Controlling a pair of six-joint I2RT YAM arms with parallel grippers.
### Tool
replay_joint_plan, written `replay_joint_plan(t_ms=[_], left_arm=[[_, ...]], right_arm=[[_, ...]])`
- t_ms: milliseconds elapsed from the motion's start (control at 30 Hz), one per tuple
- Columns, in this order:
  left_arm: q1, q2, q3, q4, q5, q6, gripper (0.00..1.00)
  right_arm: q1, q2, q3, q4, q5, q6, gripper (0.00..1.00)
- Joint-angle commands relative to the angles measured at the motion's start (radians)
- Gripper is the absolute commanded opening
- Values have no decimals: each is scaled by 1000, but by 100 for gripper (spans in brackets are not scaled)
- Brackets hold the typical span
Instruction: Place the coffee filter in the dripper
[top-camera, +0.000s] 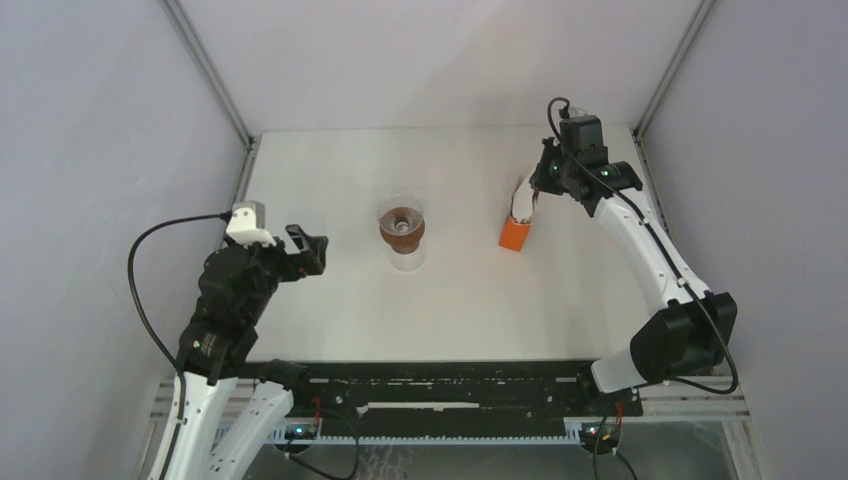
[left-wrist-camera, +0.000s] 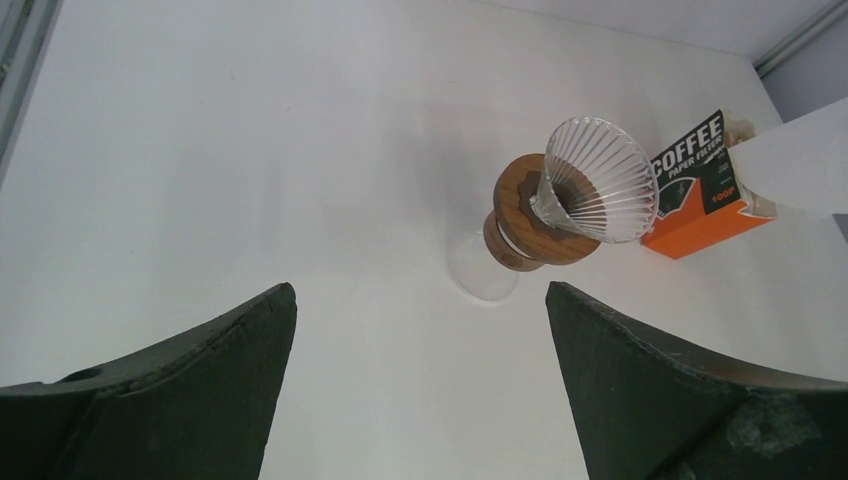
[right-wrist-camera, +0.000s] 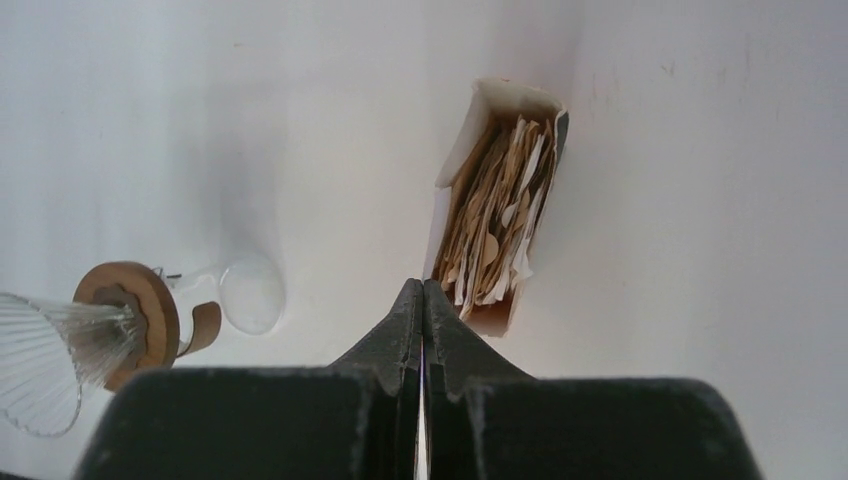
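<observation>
Early stage. No coffee filter in dripper (top-camera: 402, 224) yet, none seen loose. Dripper well apart from right tool (right-wrist-camera: 421, 290), toward left tool (left-wrist-camera: 420, 295). Right tool clenched just beside orange box (right-wrist-camera: 490, 210) (sheet pinched? cannot tell). Left tool released, empty. Remaining: carry over, seat.

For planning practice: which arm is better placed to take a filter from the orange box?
Likely right: the right end effector is at the orange box; the left end effector sits beyond the dripper.

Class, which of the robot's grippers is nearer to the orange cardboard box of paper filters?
Right. The right gripper, shut, sits at the open top of the orange cardboard box. The left gripper, open, is far off, beyond the brown funnel dripper.
</observation>
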Motion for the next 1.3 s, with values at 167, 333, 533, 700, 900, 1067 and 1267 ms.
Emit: replay_joint_plan(t_ms=[167, 333, 533, 700, 900, 1067, 1267], left_arm=[[10, -4, -20, 86, 108, -82, 100], [10, 2, -27, 127, 163, -130, 100], [11, 33, -27, 190, 247, -181, 100], [9, 70, -20, 236, 319, -213, 100], [10, 80, -63, 337, 363, -303, 100], [10, 78, -110, 446, 384, -421, 100], [10, 72, -168, 551, 401, -517, 100]], right_arm=[[-5, -156, -88, 153, -242, -41, 0], [-1, -199, -139, 230, -421, -44, 0], [33, -195, -163, 319, -617, -32, 0], [77, -190, -168, 383, -698, -13, 0], [123, -221, -261, 625, -728, 139, 0], [187, -237, -339, 842, -688, 289, 0], [257, -252, -423, 1074, -601, 440, 0]])
